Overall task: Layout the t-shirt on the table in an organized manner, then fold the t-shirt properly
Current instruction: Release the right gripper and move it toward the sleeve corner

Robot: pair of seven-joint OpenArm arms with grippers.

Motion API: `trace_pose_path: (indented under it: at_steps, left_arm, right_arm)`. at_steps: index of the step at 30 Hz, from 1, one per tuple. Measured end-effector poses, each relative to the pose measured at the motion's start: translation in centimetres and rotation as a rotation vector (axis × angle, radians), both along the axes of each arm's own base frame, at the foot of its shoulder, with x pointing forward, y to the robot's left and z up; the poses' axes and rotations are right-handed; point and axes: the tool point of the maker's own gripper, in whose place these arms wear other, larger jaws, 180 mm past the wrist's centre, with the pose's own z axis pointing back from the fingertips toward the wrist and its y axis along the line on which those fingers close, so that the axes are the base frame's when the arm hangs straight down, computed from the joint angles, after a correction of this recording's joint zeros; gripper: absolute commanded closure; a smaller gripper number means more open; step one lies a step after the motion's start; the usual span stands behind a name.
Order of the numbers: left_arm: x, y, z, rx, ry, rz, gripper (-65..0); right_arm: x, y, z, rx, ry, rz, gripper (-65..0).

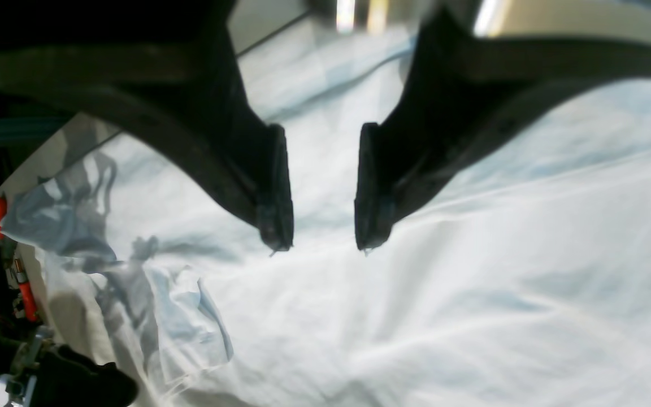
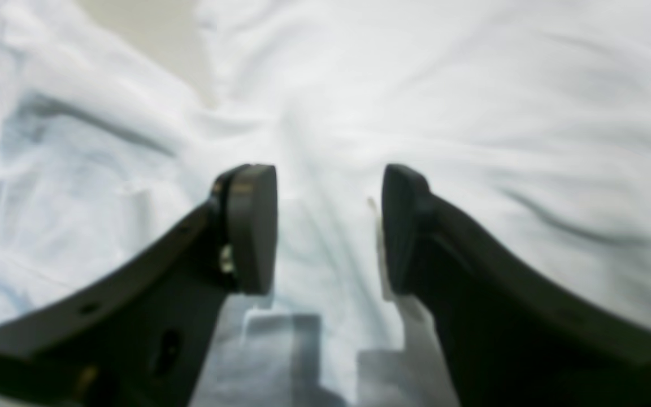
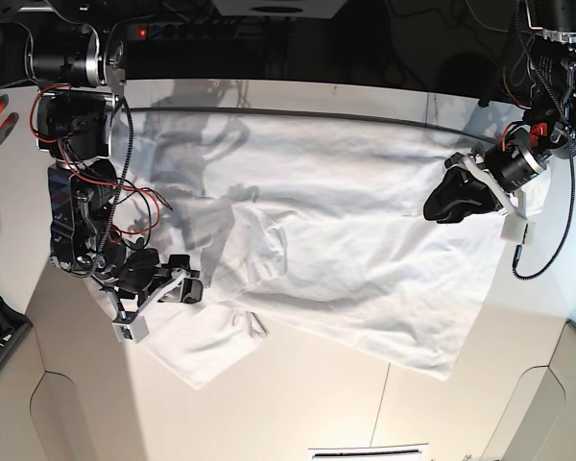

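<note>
Shirt [image 3: 346,221] is spread across most of the table [image 3: 298,403] in the base view, running from the upper left down to a corner at the lower right. It's flat-ish but def wrinkled, w/ a bunched fold around the middle-left of the frame and one sleeve [image 3: 197,346] sticking out toward the lower left. A dark seam line [image 3: 403,120] crosses the tabletop near the top edge, partly under the fabric.

Right gripper [image 3: 187,288] sits at the lower left of the base frame, right at the shirt's edge next to that sleeve. In the right wrist view its jaws are spread apart w/ nothing between them, just white cloth underneath, and a strip of bare table at the upper left.

Left gripper [image 3: 451,202] is at the right side of the base frame, over the shirt near its right edge. Left wrist cam shows the two fingers [image 1: 277,186] apart, gap clearly open, nothing pinched. The tips are up above the cloth, not touching it, pic's blurry. Crumpled shaded folds show at the lower left of that view, plus some red-handled tools [image 1: 25,294] off the table edge on the far left.
</note>
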Motion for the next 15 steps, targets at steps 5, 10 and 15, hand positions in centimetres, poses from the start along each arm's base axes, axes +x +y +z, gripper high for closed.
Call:
trace_pose_path:
  at_steps: [5, 10, 15]
  left_arm:
    - [0.02, 0.00, 0.03, -0.001, -0.001, 0.001, -22.4]
    - [0.02, 0.01, 0.03, -0.001, -0.002, 0.001, -22.4]
    - [0.02, 0.01, 0.03, -0.001, -0.002, 0.001, -22.4]
  right_arm:
    - [-0.02, 0.05, -0.33, -0.033, -0.005, 0.009, -29.9]
    - [-0.05, -0.08, -0.44, -0.045, -0.002, 0.009, -24.9]
    - [-0.07, -0.20, -0.52, -0.055, -0.002, 0.011, 0.0]
